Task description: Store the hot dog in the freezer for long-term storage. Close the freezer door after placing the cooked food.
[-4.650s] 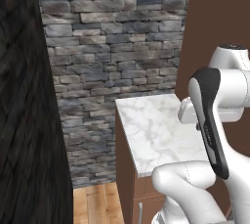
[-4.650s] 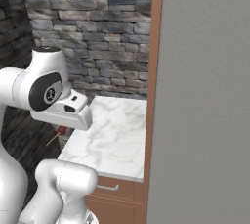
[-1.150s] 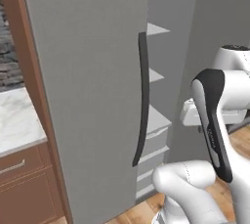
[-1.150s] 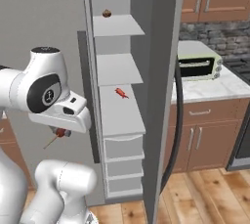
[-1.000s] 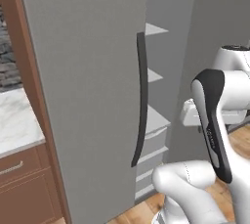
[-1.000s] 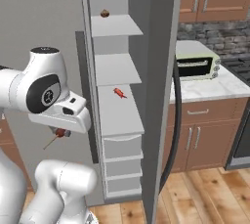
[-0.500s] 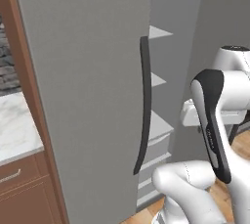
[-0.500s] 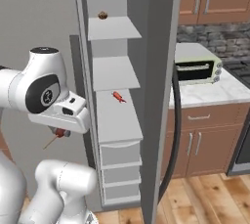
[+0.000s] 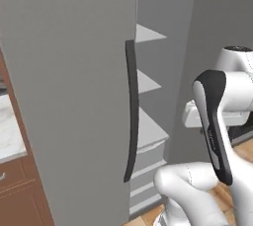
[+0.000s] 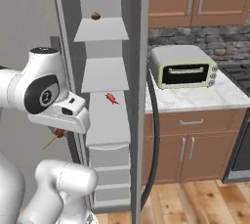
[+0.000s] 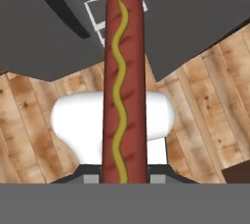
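In the hand view the hot dog (image 11: pixel 122 86), a reddish-brown sausage with a yellow squiggle, runs straight up from my gripper (image 11: pixel 124 176), which is shut on its lower end. From the right base view it is a small red tip (image 10: pixel 58 133) under the hand, left of the freezer (image 10: pixel 103 74). The freezer stands open, its white shelves and drawers (image 9: pixel 148 131) showing. The freezer door (image 10: pixel 139 96) is swung out edge-on, its long dark handle (image 10: pixel 154 135) facing right. In the left base view that door (image 9: pixel 217 27) rises behind my arm.
The wider left fridge door (image 9: pixel 69 96) is shut, its dark handle (image 9: pixel 131 111) beside the freezer opening. A small red item (image 10: pixel 112 99) lies on a middle shelf and a dark-brown lump (image 10: pixel 95 16) on an upper one. A toaster oven (image 10: pixel 183 66) sits on the marble counter (image 10: pixel 195 98).
The whole scene has slid a little to the left in both base views, so the base has moved. The arm's pose and its hold on the hot dog are unchanged.
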